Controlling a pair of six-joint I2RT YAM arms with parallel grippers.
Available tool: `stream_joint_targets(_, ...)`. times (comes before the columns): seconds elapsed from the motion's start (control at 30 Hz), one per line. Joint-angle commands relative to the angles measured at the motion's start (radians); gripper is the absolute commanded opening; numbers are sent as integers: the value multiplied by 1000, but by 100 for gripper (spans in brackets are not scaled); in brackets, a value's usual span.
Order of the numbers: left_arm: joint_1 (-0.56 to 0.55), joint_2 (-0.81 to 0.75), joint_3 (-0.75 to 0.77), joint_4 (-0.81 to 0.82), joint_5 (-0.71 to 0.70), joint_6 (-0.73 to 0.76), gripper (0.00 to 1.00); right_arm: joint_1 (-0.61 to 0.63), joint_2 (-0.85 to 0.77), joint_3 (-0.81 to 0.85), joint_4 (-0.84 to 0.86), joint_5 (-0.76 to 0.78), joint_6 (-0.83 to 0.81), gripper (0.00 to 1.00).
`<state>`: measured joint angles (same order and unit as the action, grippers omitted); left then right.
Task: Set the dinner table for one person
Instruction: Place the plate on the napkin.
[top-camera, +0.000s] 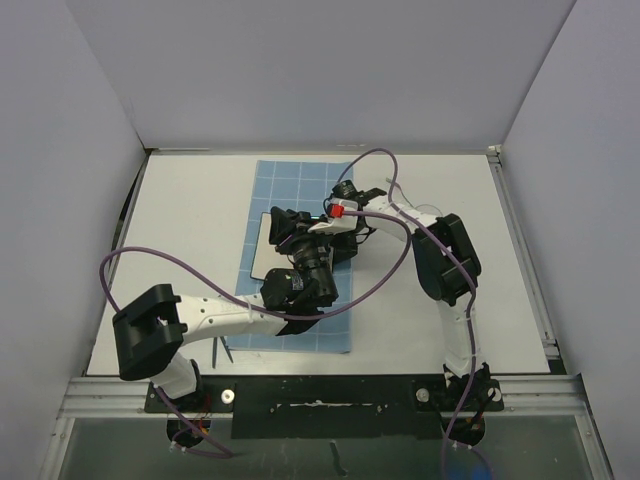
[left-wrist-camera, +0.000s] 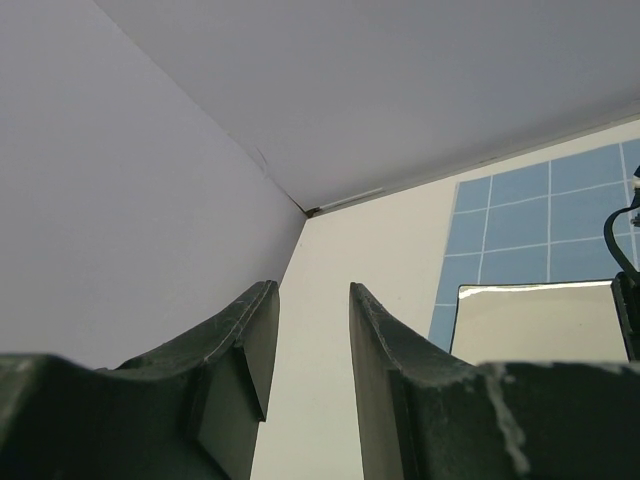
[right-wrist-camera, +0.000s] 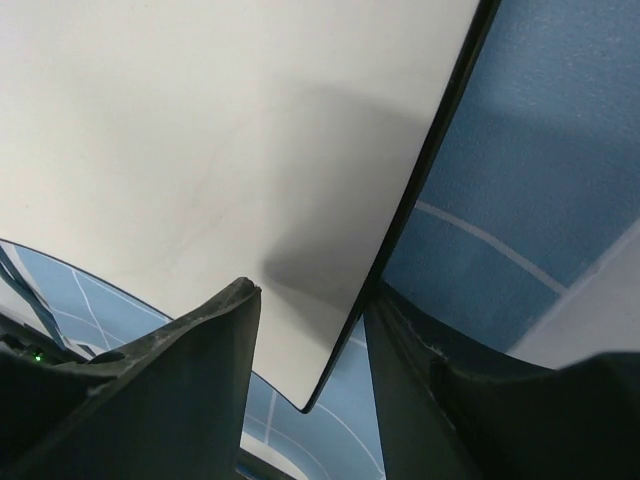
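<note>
Two sets of fingers meet over the plate (top-camera: 262, 245), which sits on the blue gridded cloth mat (top-camera: 300, 180) in the middle of the white desk (top-camera: 190, 220). Nearer, my left fingers (left-wrist-camera: 250, 330) stand part open and empty, aimed far left past the plate. Just beyond, my right fingers (right-wrist-camera: 200, 350) gape astride its thin, straight dark edge, apparently gripping nothing; that arm is farther. Plate: flat, glossy, hard.

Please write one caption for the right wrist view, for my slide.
Open right gripper straddles the dark edge of a cream plate, blue gridded mat beneath.
</note>
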<state>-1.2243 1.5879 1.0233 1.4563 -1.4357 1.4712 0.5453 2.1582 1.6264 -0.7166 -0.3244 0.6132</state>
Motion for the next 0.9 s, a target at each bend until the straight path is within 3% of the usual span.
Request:
stream_joint_targets(0.0,-1,12,55,55,3,3,33,20,-7,-21,-4,17,-21,47)
stream_joint_targets(0.6,-6,-11,66,55,-9,5,32,-5,-212,64,-155,100,-68,43)
stream_joint_targets(0.63,-7,-11,66,55,-10,3,32,-7,-224,62,-154,100,-66,38)
stream_joint_targets(0.7,-7,-12,65,55,-14,3,32,-8,-239,47,-137,103,-61,3)
stream_joint_targets(0.87,-9,-18,57,55,-20,1,32,-10,-225,-8,-61,52,-48,0)
